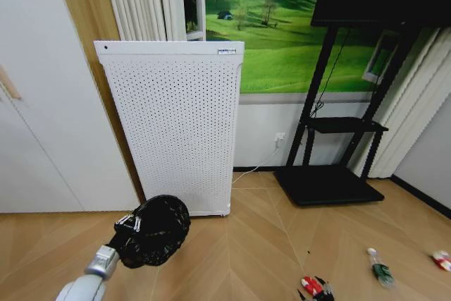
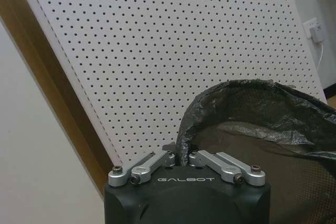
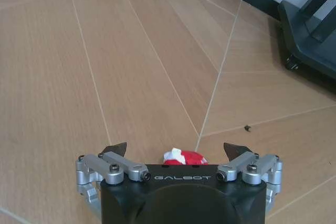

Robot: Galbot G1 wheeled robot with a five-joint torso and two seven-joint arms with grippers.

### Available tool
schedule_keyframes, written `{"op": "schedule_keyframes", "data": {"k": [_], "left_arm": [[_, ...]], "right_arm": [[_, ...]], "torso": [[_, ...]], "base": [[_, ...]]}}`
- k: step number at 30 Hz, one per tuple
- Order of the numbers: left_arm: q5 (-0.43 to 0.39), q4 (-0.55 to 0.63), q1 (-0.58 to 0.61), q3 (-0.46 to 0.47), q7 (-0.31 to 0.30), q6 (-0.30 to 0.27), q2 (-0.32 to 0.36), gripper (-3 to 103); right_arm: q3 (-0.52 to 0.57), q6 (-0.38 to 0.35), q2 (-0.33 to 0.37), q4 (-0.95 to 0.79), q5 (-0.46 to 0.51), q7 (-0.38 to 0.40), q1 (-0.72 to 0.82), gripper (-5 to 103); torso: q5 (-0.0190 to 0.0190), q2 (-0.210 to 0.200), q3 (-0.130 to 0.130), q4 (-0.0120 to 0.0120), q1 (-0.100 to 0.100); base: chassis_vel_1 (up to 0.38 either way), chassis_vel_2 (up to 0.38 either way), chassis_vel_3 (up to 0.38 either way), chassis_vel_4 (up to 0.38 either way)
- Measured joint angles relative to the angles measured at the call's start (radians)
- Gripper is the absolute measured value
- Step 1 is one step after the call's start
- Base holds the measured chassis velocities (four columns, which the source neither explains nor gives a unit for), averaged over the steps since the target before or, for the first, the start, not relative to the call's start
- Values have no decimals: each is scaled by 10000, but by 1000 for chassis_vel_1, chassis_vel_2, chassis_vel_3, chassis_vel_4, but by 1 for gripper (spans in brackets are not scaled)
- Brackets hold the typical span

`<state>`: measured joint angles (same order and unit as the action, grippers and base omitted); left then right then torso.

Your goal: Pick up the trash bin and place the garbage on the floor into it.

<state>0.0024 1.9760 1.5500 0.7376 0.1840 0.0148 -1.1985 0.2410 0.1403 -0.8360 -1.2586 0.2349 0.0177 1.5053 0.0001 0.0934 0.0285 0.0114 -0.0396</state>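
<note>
The trash bin (image 1: pixel 158 229) is small, black and lined with a dark bag. It hangs tilted above the floor at the lower left, in front of the white appliance. My left gripper (image 1: pixel 129 226) is shut on its rim, and the left wrist view shows the fingers (image 2: pixel 157 160) pinching the bag-covered edge of the bin (image 2: pixel 262 140). Garbage lies on the floor to the right: a red-and-white wrapper (image 1: pixel 311 285), a small bottle (image 1: pixel 380 270) and a red-and-white packet (image 1: pixel 442 260). My right gripper (image 3: pixel 176 150) is open low over the wrapper (image 3: pixel 184 157), which lies between its fingertips.
A tall white perforated appliance (image 1: pixel 180 125) stands against the wall behind the bin. A black TV stand (image 1: pixel 328 181) with a flat base is at the right. A white cable (image 1: pixel 257 168) runs along the floor. Open wooden floor lies between the bin and the litter.
</note>
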Motion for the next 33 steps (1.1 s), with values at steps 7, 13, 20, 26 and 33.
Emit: {"op": "schedule_keyframes", "data": {"k": [7,13,20,26,33], "left_arm": [[88,-1,47,-124,-2,28,-19,6],[83,-38,47,-129,-3,87,16,6],[52,-82,69,-84,10,207,55,6],[25,-132,56,-70,10,252,64,6],[19,-164,28,-67,10,275,47,6]], "right_arm": [[-439,14,-60,812,-128,2,-512,100],[-900,21,-298,1632,-306,150,-1082,100],[-1114,7,-523,2106,-329,389,-1509,100],[-1154,-14,-546,2261,-354,449,-1650,100],[-1006,-59,-429,2388,-419,501,-1643,100]], "torso": [[0,0,0,1,0],[0,0,0,-1,0],[-9,0,-1,1,0],[-1,1,-2,-3,0],[2,1,-1,0,0]], "base": [[0,0,0,0],[0,0,0,0],[0,0,0,0],[0,0,0,0],[0,0,0,0]]}}
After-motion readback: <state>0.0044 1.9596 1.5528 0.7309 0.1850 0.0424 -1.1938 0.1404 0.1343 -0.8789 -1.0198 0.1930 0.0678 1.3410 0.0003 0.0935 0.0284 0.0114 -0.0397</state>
